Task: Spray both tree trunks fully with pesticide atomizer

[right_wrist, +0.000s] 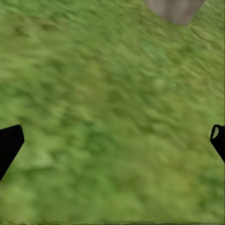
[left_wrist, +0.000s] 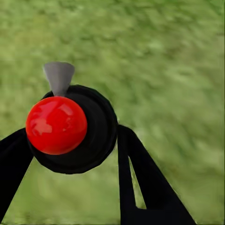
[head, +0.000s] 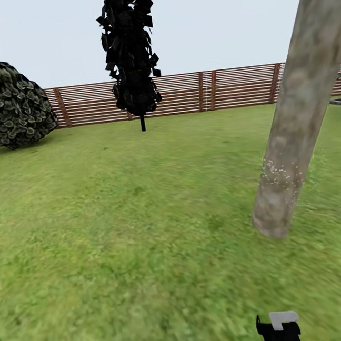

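Green lawn runs to the slatted wooden fence of the garden, and a pale tree trunk leans across the head view, close in front of the robot. Whitish specks of pesticide dot only a band near the trunk's base, so most of the bark appears uncovered. A near-black tree and a rounded bush stand by the fence. The left gripper is closed around the pesticide atomizer, its red top and grey nozzle facing out over the grass, seemingly held ready for spraying. The right gripper hangs wide open and empty above the grass, the trunk's base nearby.
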Tool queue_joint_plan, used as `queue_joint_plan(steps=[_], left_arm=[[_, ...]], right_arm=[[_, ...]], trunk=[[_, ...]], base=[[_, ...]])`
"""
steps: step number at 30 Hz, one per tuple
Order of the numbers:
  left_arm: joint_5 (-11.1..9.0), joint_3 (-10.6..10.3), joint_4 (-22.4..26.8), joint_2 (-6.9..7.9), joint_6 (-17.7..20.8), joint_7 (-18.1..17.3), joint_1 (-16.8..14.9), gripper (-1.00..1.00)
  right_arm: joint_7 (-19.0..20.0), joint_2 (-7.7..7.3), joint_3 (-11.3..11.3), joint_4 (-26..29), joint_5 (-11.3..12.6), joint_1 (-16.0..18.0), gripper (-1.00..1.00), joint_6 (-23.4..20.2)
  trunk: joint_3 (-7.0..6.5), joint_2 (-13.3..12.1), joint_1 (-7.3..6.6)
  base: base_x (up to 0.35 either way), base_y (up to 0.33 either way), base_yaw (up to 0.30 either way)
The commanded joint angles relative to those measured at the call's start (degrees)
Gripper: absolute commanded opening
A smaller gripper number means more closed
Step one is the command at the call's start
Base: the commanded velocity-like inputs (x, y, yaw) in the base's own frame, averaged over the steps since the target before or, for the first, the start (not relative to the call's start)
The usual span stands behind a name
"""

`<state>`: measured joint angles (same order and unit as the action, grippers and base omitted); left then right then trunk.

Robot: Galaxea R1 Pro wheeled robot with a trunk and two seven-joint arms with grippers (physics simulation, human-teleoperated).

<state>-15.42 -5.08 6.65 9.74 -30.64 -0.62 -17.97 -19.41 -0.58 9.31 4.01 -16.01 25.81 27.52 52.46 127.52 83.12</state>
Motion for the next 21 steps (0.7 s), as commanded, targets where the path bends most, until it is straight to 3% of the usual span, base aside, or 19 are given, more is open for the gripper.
queue_joint_plan(steps=[1,7,11,21], left_arm=[[-0.57,-0.47,-0.06,0.02,-0.19,-0.07,-0.05,-1.00],[-0.57,-0.37,-0.06,0.01,-0.28,-0.06,-0.05,-1.00],[-0.58,2.26,-0.06,0.01,-0.31,-0.10,-0.05,-1.00],[-0.57,2.70,-0.15,-0.07,-0.38,-0.17,-0.05,-1.00]], right_arm=[[-0.19,0.02,0.44,-0.06,-0.60,0.03,1.00,0.16],[-0.19,0.05,0.44,-0.06,-0.60,0.03,1.00,0.16],[-0.19,0.05,0.44,-0.06,-0.60,0.03,1.00,0.16],[-0.19,0.05,0.44,-0.06,-0.60,0.03,1.00,0.16]], trunk=[[0.05,0.02,-0.04],[0.05,0.02,-0.04],[0.05,0.02,-0.04],[0.05,0.02,-0.04]], base=[[-0.322,-0.041,0.277],[-0.264,-0.178,0.277],[-0.287,-0.039,0.277],[-0.033,-0.001,0.277]])
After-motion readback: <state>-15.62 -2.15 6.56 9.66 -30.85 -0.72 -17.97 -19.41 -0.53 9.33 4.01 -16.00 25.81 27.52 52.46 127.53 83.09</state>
